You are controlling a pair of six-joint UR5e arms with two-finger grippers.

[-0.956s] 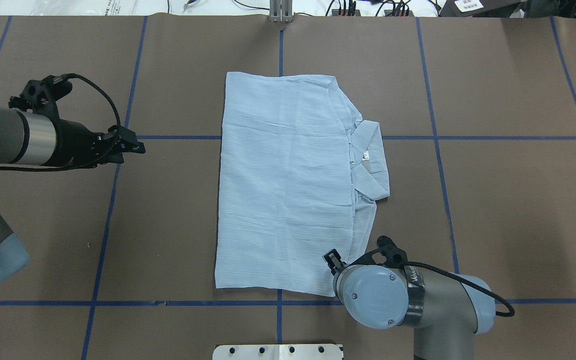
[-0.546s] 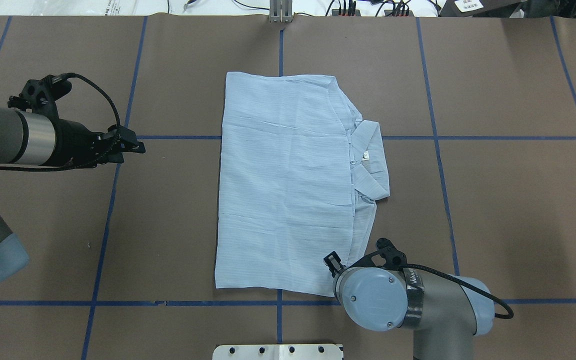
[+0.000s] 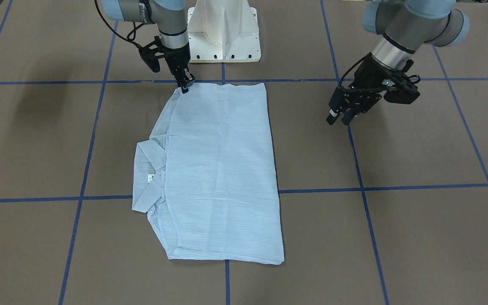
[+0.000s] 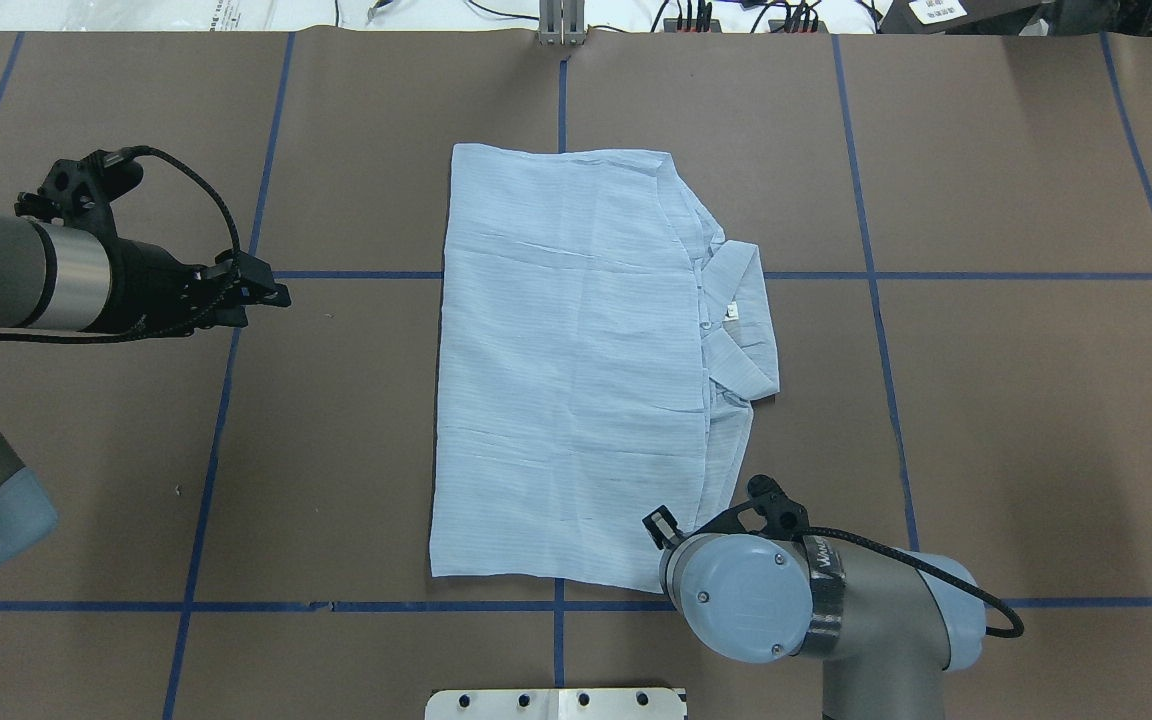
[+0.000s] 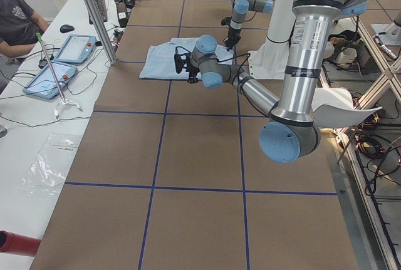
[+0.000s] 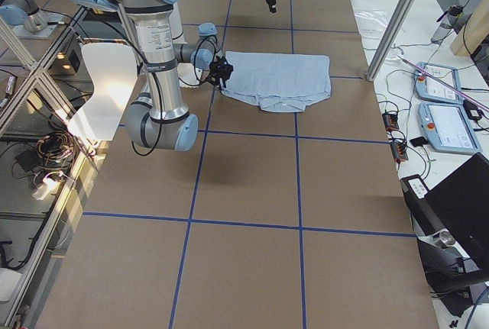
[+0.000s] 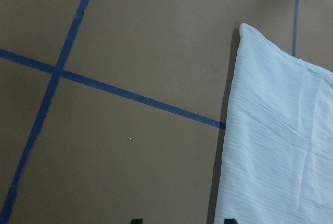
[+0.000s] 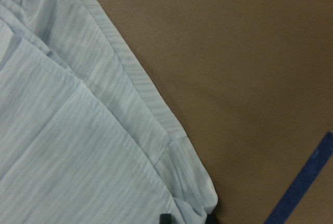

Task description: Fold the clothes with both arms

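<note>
Though clear of the shirt (image 4: pixel 566 380), left gripper (image 3: pixel 338 121) agape near blue tape (image 3: pixel 355 148); right gripper (image 3: pixel 185 87) still closing on its corner.

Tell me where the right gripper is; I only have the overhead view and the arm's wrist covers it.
Observer: Front view shows the right gripper, tips down, at the shirt's collar-side corner nearest the robot.
Operator: Is it gripping the cloth?
Observer: Its wrist camera shows that corner between the fingertips, which stand apart; clamped or not, I cannot tell.
Operator: And the left one?
Observer: The left gripper is open and empty, clear of the shirt on its other side.
</note>
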